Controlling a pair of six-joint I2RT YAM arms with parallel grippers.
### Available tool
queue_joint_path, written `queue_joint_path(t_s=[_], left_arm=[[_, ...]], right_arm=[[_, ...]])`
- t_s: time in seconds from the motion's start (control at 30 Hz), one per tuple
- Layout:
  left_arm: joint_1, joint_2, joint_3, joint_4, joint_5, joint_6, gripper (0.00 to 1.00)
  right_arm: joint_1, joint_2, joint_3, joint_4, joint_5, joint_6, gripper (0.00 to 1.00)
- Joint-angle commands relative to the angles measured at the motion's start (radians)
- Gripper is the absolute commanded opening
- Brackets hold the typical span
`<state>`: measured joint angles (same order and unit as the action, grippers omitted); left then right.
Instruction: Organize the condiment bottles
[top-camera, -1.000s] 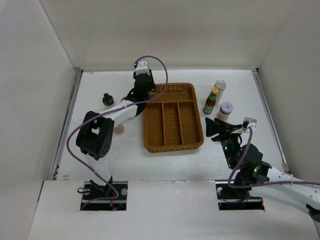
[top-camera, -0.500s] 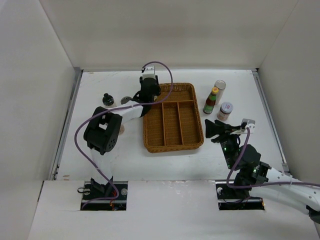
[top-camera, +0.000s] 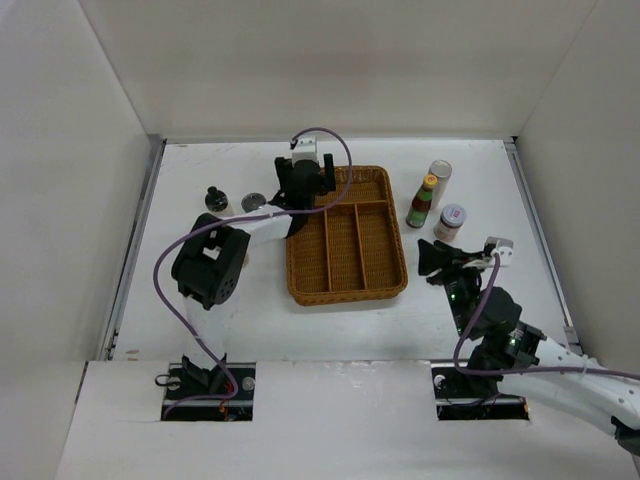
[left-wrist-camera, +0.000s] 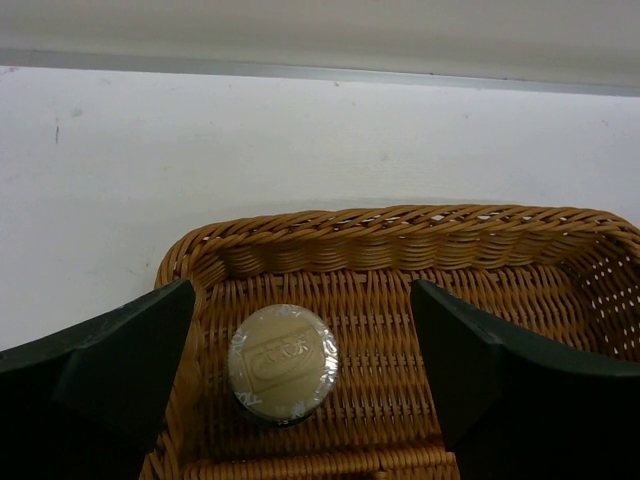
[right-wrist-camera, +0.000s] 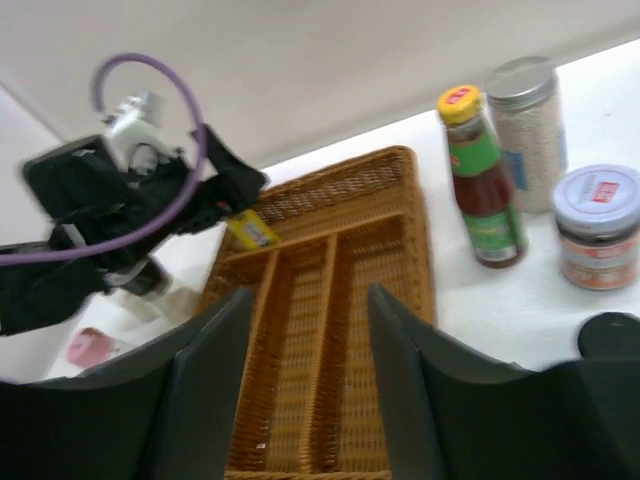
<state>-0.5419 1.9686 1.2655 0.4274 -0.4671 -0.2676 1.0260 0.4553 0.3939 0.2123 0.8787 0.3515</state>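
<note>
We see the left gripper (left-wrist-camera: 302, 300) spread wide, clear of a pale-lidded jar (left-wrist-camera: 283, 362) standing in the wicker tray's (left-wrist-camera: 400, 235) far compartment; the right gripper (right-wrist-camera: 305, 300) gapes empty.

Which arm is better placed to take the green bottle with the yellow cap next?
Right: the right gripper, open, is near the green bottle; the left gripper hangs over the wicker tray.

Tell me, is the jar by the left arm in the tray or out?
In: the jar stands on the tray's woven floor, rim around it, between the left gripper's open jaws.
</note>
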Motion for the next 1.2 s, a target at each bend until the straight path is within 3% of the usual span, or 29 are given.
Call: queue_joint_path(t_s=[0.0, 0.07, 0.13, 0.2, 0.3, 0.33, 0.4, 0.47, 0.53, 0.63, 0.8, 1.0, 1.17], left_arm=[[-0.016, -0.129, -0.021, 0.079, -0.033, 0.008, 0.95], [-0.026, -0.197, -0.04, 0.103, -0.048, 0.01, 0.99], [-0.037, -0.273, -0.06, 0.128, -0.068, 0.014, 1.0], [-0.049, -0.354, -0.095, 0.164, -0.085, 0.014, 1.0], [-0.071, -0.476, -0.181, 0.243, -0.102, 0.007, 1.0], [-0.088, -0.516, -0.214, 0.26, -0.108, -0.001, 0.96], [-0.14, -0.588, -0.293, 0.277, -0.12, -0.018, 0.81], [-0.207, -0.649, -0.386, 0.28, -0.131, -0.041, 0.59], [-0.265, -0.688, -0.484, 0.284, -0.145, -0.067, 0.44], [-0.31, -0.714, -0.613, 0.284, -0.168, -0.085, 0.34], [-0.335, -0.772, -0.778, 0.287, -0.144, -0.166, 0.34], [-0.33, -0.769, -0.807, 0.33, -0.097, -0.17, 0.36], [-0.347, -0.722, -0.813, 0.356, -0.088, -0.173, 0.36]], right_arm=[[-0.039, 0.0, 0.042, -0.079, 0.054, 0.02, 0.43], [-0.068, 0.014, 0.06, -0.157, 0.078, 0.046, 0.21], [-0.103, 0.043, 0.082, -0.244, 0.074, 0.092, 0.16], [-0.164, 0.086, 0.105, -0.333, 0.051, 0.141, 0.2], [-0.276, 0.117, 0.105, -0.386, -0.015, 0.191, 0.51], [-0.316, 0.129, 0.102, -0.389, -0.033, 0.199, 0.6], [-0.387, 0.17, 0.1, -0.401, -0.041, 0.207, 0.68], [-0.441, 0.204, 0.079, -0.401, -0.038, 0.227, 0.71], [-0.503, 0.249, 0.066, -0.407, -0.052, 0.236, 0.72], [-0.539, 0.295, 0.063, -0.401, -0.078, 0.242, 0.72], [-0.6, 0.373, 0.091, -0.396, -0.153, 0.244, 0.74], [-0.686, 0.47, 0.1, -0.311, -0.291, 0.247, 0.76], [-0.72, 0.525, 0.109, -0.261, -0.331, 0.242, 0.66]])
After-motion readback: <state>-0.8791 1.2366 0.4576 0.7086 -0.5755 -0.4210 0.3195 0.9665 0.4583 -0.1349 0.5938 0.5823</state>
